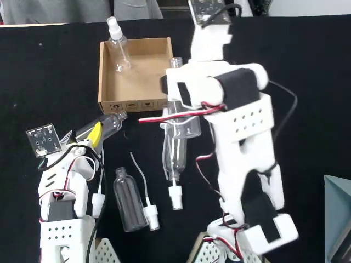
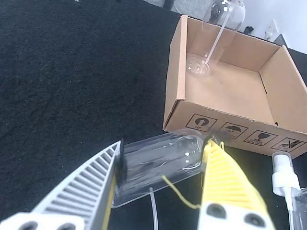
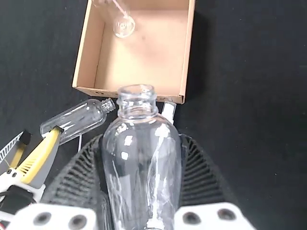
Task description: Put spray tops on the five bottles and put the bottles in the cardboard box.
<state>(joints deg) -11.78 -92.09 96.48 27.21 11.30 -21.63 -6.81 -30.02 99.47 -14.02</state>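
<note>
The open cardboard box (image 1: pixel 134 76) sits at the back, and one bottle with a spray top (image 1: pixel 118 46) stands in its far left corner. My left gripper (image 1: pixel 101 130) is part open above a topless clear bottle (image 2: pixel 158 160), lying on the table with its neck close to the box's front wall (image 2: pixel 230 132). In front of the box's right corner, my right gripper (image 3: pixel 142 143) is shut on a second clear bottle (image 3: pixel 139 153), held with its open neck (image 1: pixel 175 62) up.
Another clear bottle (image 1: pixel 175 150) lies on the table under the right arm, with a white spray top (image 1: pixel 175 196) at its near end. A topless bottle (image 1: pixel 129 200) lies at the front beside two loose spray tops (image 1: pixel 151 211) (image 1: pixel 98 204).
</note>
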